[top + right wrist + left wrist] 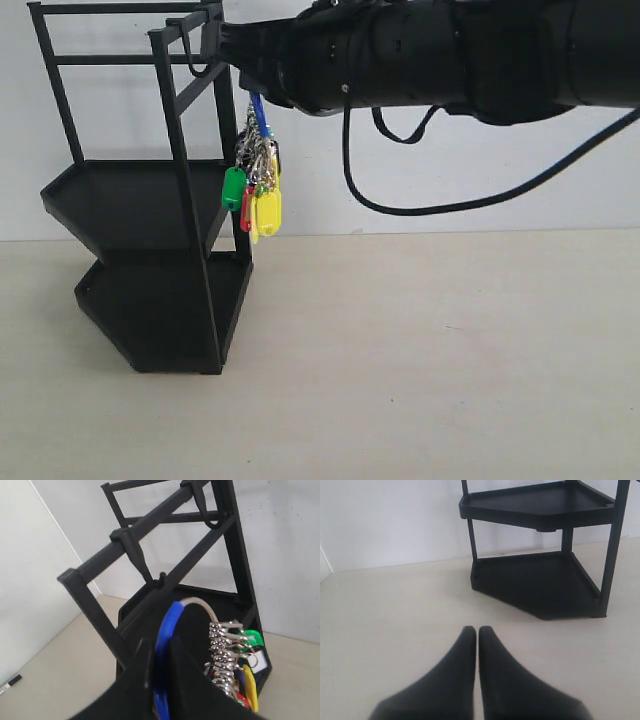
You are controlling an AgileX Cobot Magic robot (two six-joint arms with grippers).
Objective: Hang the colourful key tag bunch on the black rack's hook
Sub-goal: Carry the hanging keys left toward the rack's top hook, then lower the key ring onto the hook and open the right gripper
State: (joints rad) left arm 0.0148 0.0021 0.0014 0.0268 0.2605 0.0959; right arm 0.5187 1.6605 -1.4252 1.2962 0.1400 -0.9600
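The black rack (150,250) stands at the left of the exterior view. A thin curved hook (201,68) hangs from its top rail. My right gripper (235,50) reaches across at rail height, just right of that hook, shut on the blue-sleeved loop (164,645) of the colourful key tag bunch (254,190). Green, yellow and red tags dangle below on silver rings (222,652), beside the rack's front bar. The right wrist view shows one hook (137,557) close ahead of the right gripper (159,647) and another (206,512) farther along the rail. My left gripper (474,631) is shut on nothing, low over the table.
The rack's two angular trays (540,510) face the left wrist camera, apart from that gripper. A white wall stands behind the rack. A black cable (420,205) sags under the right arm. A small black pen (10,682) lies on the beige table (420,360).
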